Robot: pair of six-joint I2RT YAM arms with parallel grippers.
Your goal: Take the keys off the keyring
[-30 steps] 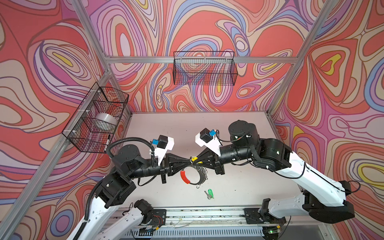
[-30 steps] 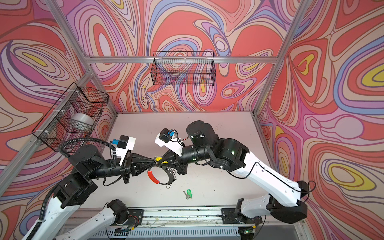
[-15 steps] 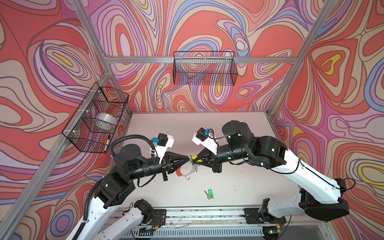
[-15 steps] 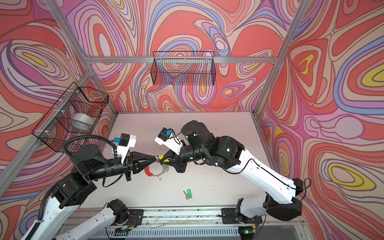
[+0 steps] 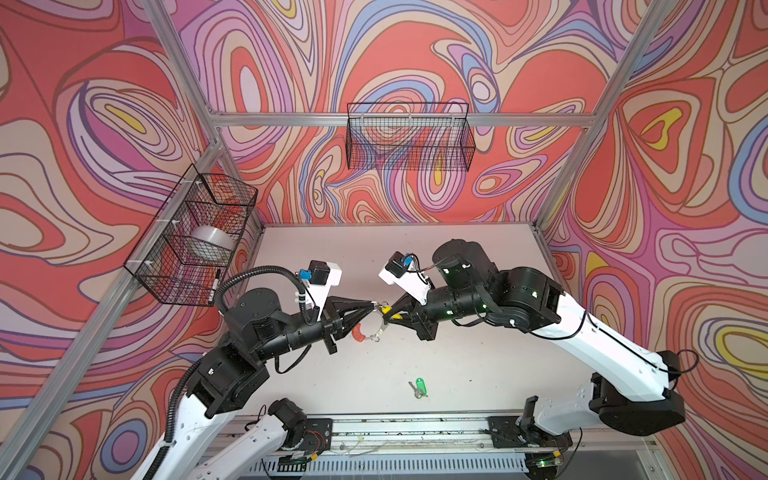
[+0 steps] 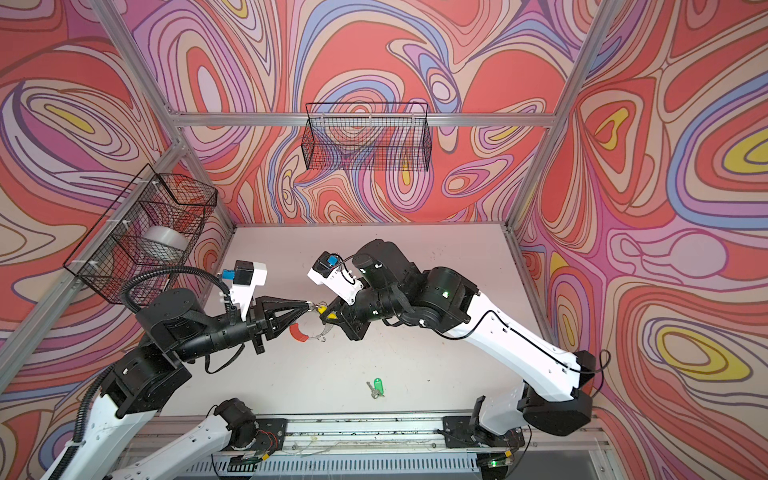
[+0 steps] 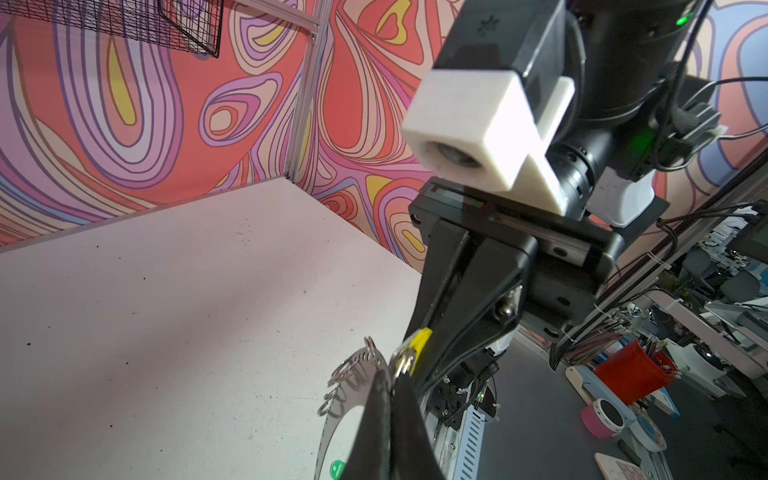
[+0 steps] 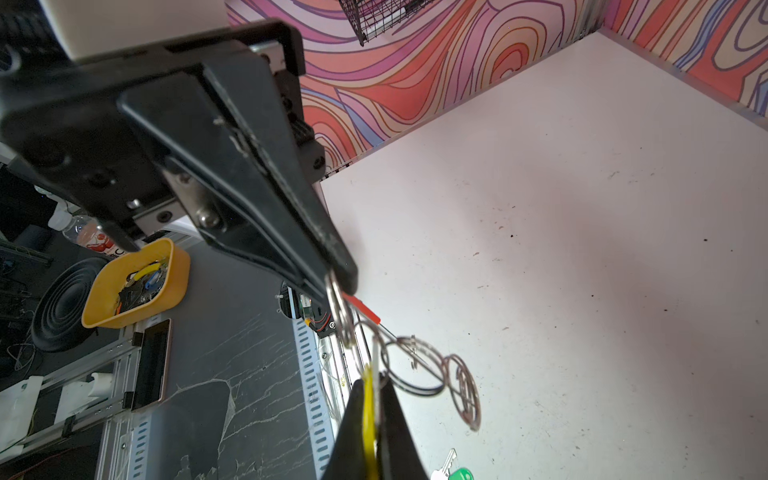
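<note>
From my station I see the keyring hanging clear of the surface, strung between the two grippers. The left gripper has its jaws pressed together on a small split ring at the keyring's edge, and the keyring dangles below that pinch. The right gripper meets it tip to tip, its jaws pinching the yellow-tagged key by the plastic tag, right at the keyring's rim. I cannot tell whether that key's own ring is on the keyring or off it. The red segment sits on the side of the keyring under the left gripper. More empty split rings trail off the keyring's far edge. The green-tagged key lies flat on the surface, well apart from the keyring, on the side toward the arm bases.
</note>
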